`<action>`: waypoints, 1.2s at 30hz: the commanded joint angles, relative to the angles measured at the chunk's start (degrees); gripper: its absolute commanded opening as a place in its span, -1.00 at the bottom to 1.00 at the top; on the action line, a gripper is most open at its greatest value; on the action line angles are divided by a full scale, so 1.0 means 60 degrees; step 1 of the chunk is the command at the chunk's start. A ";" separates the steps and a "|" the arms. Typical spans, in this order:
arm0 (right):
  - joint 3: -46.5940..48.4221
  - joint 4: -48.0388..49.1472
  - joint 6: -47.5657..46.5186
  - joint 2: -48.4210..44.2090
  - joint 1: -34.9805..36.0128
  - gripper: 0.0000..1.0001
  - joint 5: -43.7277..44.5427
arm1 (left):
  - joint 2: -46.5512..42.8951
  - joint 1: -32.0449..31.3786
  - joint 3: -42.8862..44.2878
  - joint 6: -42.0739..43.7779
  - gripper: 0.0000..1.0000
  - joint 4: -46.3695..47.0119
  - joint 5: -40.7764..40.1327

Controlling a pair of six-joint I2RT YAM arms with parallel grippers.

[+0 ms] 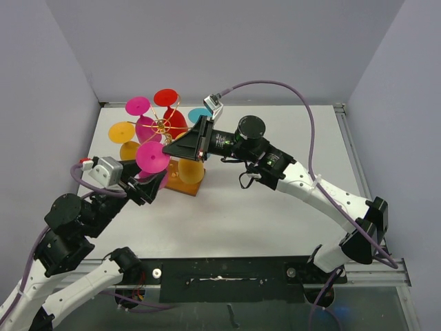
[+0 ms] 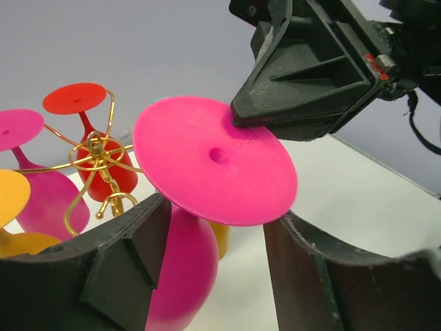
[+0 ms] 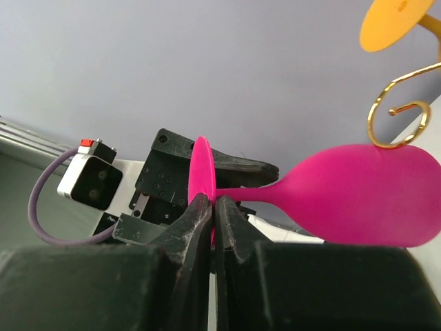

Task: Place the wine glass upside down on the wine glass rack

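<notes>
white table (image 1: 275, 207), grey walls on three sides, both arms reaching to the far left part of it

right arm (image 1: 310, 183) comes in from the near right and stretches across; left arm (image 1: 76, 221) folded up at the near left, wrist pointing away toward the rack

wine glass rack (image 1: 162, 125) stands far left on the table, gold wire arms out from a centre post, wooden base (image 1: 187, 177) under it

rack already carries upside-down glasses: pink one (image 1: 138, 105) far left, red one (image 1: 166, 97) at the far side, cyan one (image 1: 200, 114) on the right, orange one (image 1: 122, 131) on the left

wine glass (image 1: 152, 157) is the magenta one at the near side of the rack, just left of the wooden base, foot up and bowl down, tilted. Gold curl sits just beside its bowl in the right wrist view; cannot tell whether the stem is seated in a rack arm

right gripper (image 3: 213, 203): jaws fully closed, pinching the rim of the wine glass foot, disc edge-on between the fingers. Left wrist view shows its black tip on the far right edge of the foot

left gripper (image 2: 217, 227): jaws well apart, one finger each side of the bowl just under the foot. Left-hand finger (image 2: 131, 255) looks close against the bowl, the other one stands off it with a gap. No clamp on anything
</notes>
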 commanded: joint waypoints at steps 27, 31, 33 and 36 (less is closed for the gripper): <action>-0.0437 0.0306 0.0128 -0.0442 -0.0468 -1.00 0.0500 | -0.0083 0.0013 0.0470 -0.8359 -0.29 0.0005 -0.2530; -0.0468 0.0319 0.0153 -0.0450 -0.0501 -1.00 0.0438 | 0.0094 0.0013 0.0495 -0.8445 -0.56 0.0019 -0.2686; -0.0497 0.0332 0.0179 -0.0456 -0.0512 -1.00 0.0421 | 0.0195 0.0013 0.0524 -0.8465 -0.78 0.0040 -0.2747; -0.0561 0.0395 0.0224 -0.0472 -0.0512 -1.00 0.0377 | 0.0270 0.0013 0.0479 -0.8508 -0.96 0.0131 -0.2891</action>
